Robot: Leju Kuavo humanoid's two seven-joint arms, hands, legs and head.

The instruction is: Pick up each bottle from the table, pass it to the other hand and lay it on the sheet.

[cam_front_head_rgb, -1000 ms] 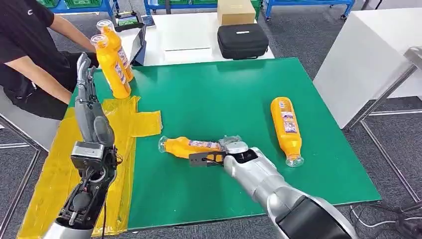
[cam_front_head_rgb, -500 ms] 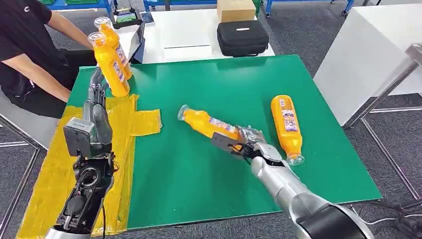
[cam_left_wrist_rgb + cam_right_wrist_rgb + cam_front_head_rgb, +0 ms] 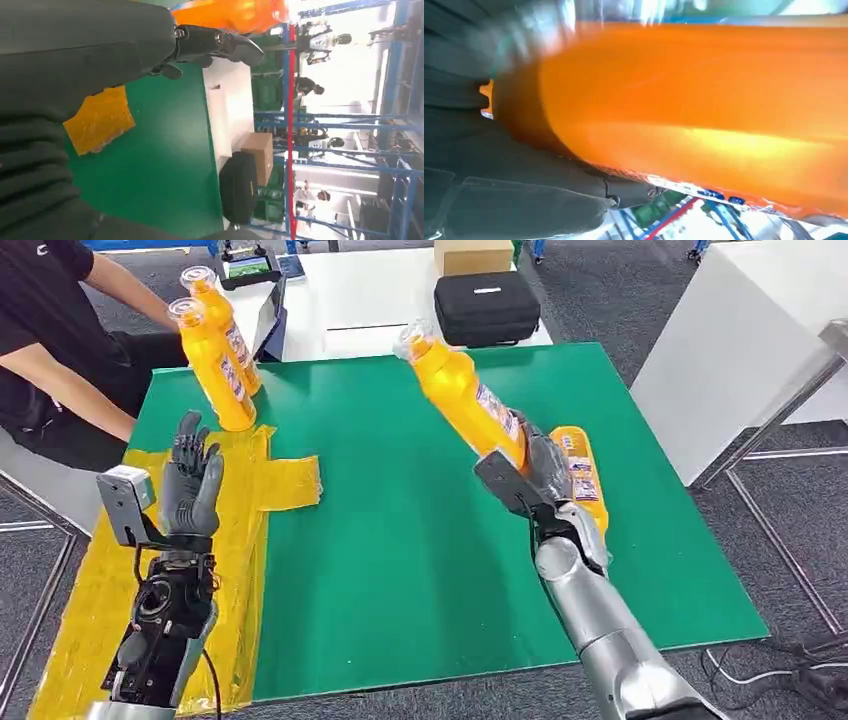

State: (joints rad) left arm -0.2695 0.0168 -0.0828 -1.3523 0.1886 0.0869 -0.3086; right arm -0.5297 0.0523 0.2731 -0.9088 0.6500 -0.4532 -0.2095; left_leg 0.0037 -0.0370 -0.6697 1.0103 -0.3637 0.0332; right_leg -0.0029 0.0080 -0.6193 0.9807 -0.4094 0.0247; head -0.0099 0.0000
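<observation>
Right hand (image 3: pixel 535 475) grips an orange bottle (image 3: pixel 462 392) raised, cap tilted toward eleven o'clock; left hand (image 3: pixel 190 485) upright, fingers spread, empty.

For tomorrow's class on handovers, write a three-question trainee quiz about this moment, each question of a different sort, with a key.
1. True or false: the right robot hand holds a raised bottle.
2. The left robot hand is: A) holding a bottle B) open above the yellow sheet C) on the black case.
3. How many bottles stand by the sheet's far end?

Key: 1 true; 2 B; 3 two.
</observation>
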